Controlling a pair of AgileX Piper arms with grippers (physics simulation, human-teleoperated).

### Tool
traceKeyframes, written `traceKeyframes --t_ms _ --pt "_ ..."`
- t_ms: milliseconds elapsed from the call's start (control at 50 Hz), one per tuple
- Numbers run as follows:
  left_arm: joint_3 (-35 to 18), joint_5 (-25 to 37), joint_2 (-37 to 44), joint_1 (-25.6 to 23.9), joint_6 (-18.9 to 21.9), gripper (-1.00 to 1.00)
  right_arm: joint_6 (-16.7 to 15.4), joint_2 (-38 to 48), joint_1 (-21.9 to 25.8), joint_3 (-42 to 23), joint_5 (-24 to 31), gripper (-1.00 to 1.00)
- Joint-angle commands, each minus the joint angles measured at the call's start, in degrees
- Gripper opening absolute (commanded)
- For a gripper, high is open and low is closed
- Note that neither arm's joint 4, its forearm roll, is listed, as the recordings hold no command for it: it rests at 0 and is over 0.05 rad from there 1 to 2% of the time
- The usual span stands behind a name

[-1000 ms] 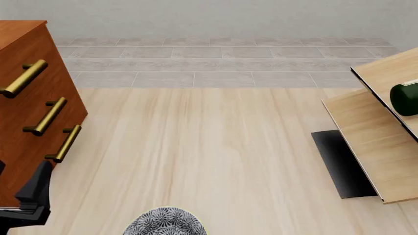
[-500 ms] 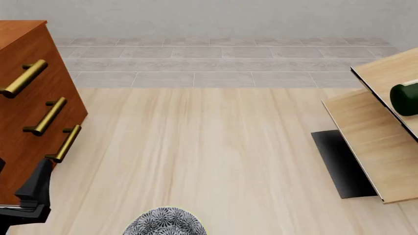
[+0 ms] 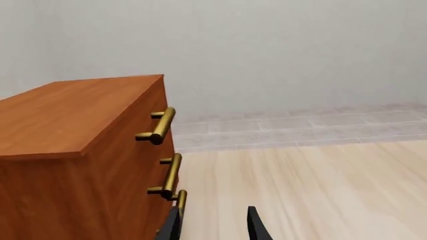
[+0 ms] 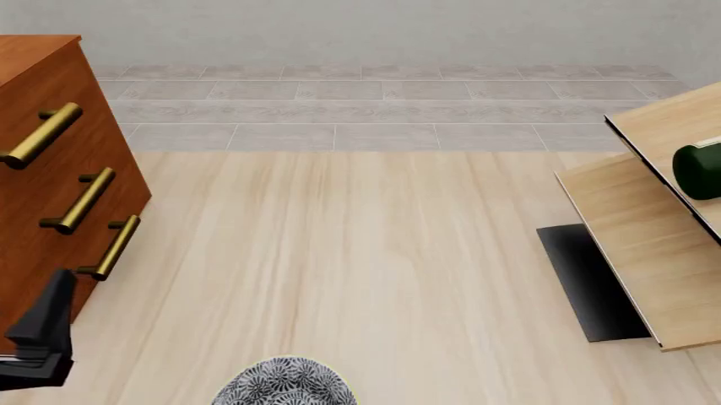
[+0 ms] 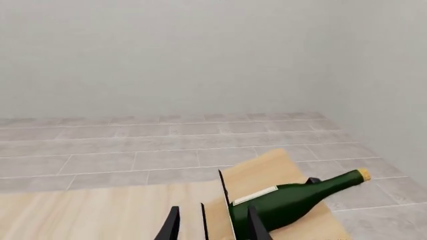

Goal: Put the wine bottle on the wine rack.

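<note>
The dark green wine bottle point(image 5: 293, 200) lies on its side on a pale-wood panel of the wine rack point(image 5: 267, 170), its cork end pointing away from my right gripper. In the front view only the bottle's round base point(image 4: 701, 170) shows at the right edge, resting on the wine rack point(image 4: 642, 245). My right gripper point(image 5: 213, 226) is open and holds nothing; it stays a little short of the rack, and the bottle's base lies just beyond one finger. My left gripper point(image 4: 47, 325) is open and empty at the near left, beside the cabinet.
A reddish-brown drawer cabinet point(image 4: 46, 169) with brass handles point(image 3: 160, 127) stands at the left, close to my left fingers point(image 3: 257, 227). A patterned grey bowl point(image 4: 284, 384) sits at the near edge. The rack's black base plate point(image 4: 586, 283) lies on the table.
My left gripper has shifted slightly toward the left edge of the front view. The bottle and rack have not moved.
</note>
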Motion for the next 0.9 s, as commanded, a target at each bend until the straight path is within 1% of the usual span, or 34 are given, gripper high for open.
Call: traceKeyframes --t_ms 20,100,260,300,340,380,640,680,700,760,800,840,880,900 --pt "-2.4 3.4 -2.1 0.3 0.5 1.0 -0.6 -3.1 1.5 0.8 2.3 1.0" --pt "-3.4 4.6 -2.7 0.4 0.7 1.0 -1.2 -4.3 2.3 1.0 3.4 1.0" --pt "-4.8 6.5 -3.6 0.4 1.1 1.0 -1.4 -7.2 2.6 1.5 5.5 1.0" --pt "-5.1 6.8 -3.8 0.3 1.1 1.0 -0.8 -7.8 2.5 1.9 5.8 1.0" --pt "-5.3 7.1 -3.9 0.4 1.2 1.0 -1.1 -8.6 2.8 2.5 6.1 1.0" --pt "-5.7 7.4 -3.9 0.4 1.3 1.0 -0.7 -9.3 2.8 2.8 6.6 1.0" --pt "-7.4 9.0 -4.1 0.2 1.8 1.0 -2.4 -14.8 4.1 4.9 10.4 1.0" --pt "-7.7 9.2 -4.1 0.1 1.8 1.0 -2.2 -15.6 4.0 5.1 11.0 1.0" --pt "-7.9 9.4 -4.1 0.1 1.8 1.0 -2.7 -16.2 4.3 5.2 11.4 1.0" --pt "-8.3 9.7 -4.1 0.0 2.0 1.0 -2.4 -17.1 4.1 5.4 12.0 1.0" --pt "-8.7 10.0 -4.1 -0.1 2.1 1.0 -3.1 -17.7 4.4 5.8 12.4 1.0" --pt "-9.0 10.2 -4.1 -0.1 1.9 1.0 -2.1 -18.2 4.0 5.4 12.9 1.0" --pt "-9.1 10.2 -4.1 0.0 2.0 1.0 -2.9 -18.8 4.2 5.5 13.4 1.0" --pt "-9.1 10.3 -4.1 -0.1 2.0 1.0 -2.7 -18.9 4.2 5.5 13.5 1.0"
